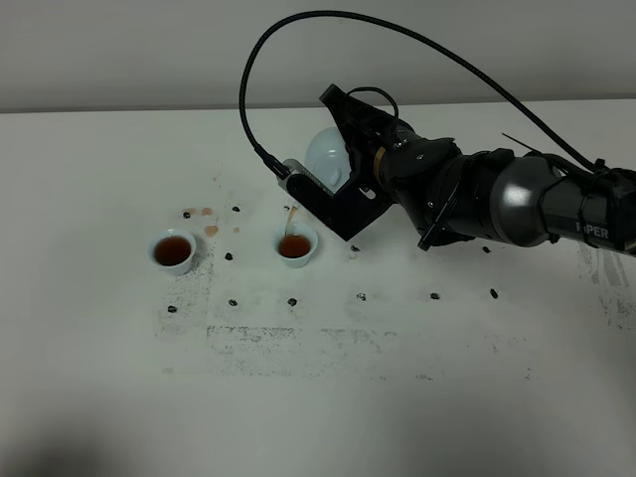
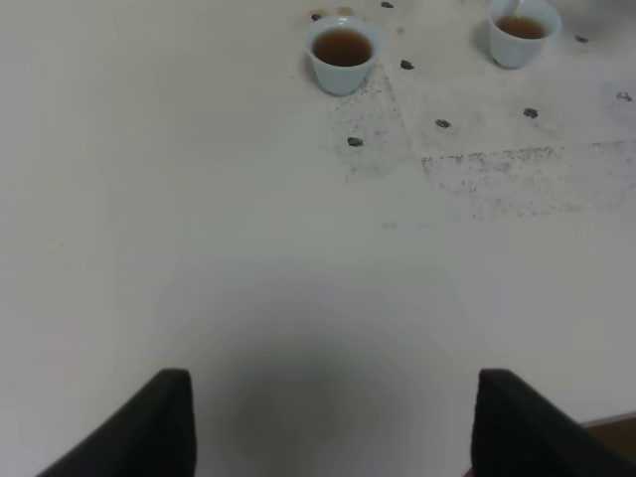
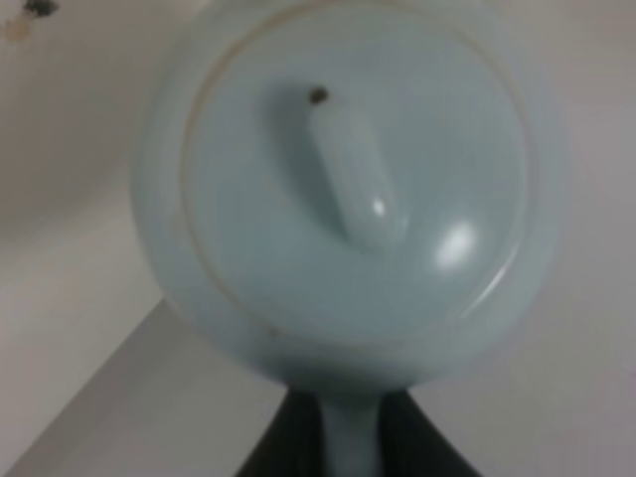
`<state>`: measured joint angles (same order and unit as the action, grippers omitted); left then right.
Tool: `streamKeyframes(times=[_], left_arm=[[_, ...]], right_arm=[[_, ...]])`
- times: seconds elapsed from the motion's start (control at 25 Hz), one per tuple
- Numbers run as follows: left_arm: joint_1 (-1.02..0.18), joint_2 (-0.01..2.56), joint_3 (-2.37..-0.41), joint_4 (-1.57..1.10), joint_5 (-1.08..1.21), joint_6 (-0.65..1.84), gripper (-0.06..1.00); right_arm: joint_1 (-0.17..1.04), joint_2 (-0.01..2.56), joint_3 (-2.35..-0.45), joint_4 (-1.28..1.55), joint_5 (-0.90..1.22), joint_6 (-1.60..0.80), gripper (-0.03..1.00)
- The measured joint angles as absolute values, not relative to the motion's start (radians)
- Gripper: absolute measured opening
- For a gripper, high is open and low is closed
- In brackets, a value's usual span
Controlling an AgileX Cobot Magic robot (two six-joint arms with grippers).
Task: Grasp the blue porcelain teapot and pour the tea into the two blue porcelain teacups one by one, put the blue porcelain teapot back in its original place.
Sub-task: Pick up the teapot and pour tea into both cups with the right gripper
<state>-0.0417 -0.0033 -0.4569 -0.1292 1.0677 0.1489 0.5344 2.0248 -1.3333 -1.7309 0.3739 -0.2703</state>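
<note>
My right gripper (image 1: 352, 164) is shut on the straight side handle of the blue porcelain teapot (image 1: 326, 157) and holds it tilted in the air, above and just behind the right teacup (image 1: 295, 244). A thin stream of tea (image 1: 289, 223) falls from the spout into that cup. The left teacup (image 1: 173, 249) holds reddish-brown tea. The right wrist view is filled by the teapot (image 3: 348, 189) with its knobbed lid, and the handle sits between the right gripper's (image 3: 348, 452) dark fingers. My left gripper (image 2: 333, 427) is open and empty over bare table, well short of both cups (image 2: 343, 53) (image 2: 523, 30).
The white table (image 1: 417, 397) carries small black marks (image 1: 292, 301) around the cups and a scuffed grey patch in front of them. Brown tea stains (image 1: 210, 230) lie behind the left cup. The right arm's cable arcs high over the table.
</note>
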Motion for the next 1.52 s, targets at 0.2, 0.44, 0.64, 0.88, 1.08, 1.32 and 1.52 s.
streamKeyframes(times=[0.2,0.44,0.64,0.88,1.08,1.32,1.52], left_arm=[[-0.042,-0.003,-0.457,-0.129,1.068,0.149,0.6],[-0.042,-0.003,-0.457,-0.129,1.068,0.149,0.6],[-0.042,-0.003,-0.457,-0.129,1.068,0.149,0.6],[-0.042,-0.003,-0.457,-0.129,1.068,0.149,0.6],[-0.042,-0.003,-0.457,-0.129,1.068,0.149,0.6],[-0.042,-0.003,-0.457,-0.129,1.068,0.149,0.6],[-0.042,-0.003,-0.457,-0.129,1.068,0.149,0.6]], right_arm=[[0.534,2.025,-1.333,-1.733,0.374,-0.27,0.08],[0.534,2.025,-1.333,-1.733,0.374,-0.279,0.08],[0.534,2.025,-1.333,-1.733,0.374,-0.281,0.08],[0.534,2.025,-1.333,-1.733,0.374,-0.282,0.08],[0.534,2.025,-1.333,-1.733,0.374,-0.282,0.08],[0.534,2.025,-1.333,-1.733,0.374,-0.282,0.08],[0.534,2.025,-1.333,-1.674,0.375,-0.279,0.08]])
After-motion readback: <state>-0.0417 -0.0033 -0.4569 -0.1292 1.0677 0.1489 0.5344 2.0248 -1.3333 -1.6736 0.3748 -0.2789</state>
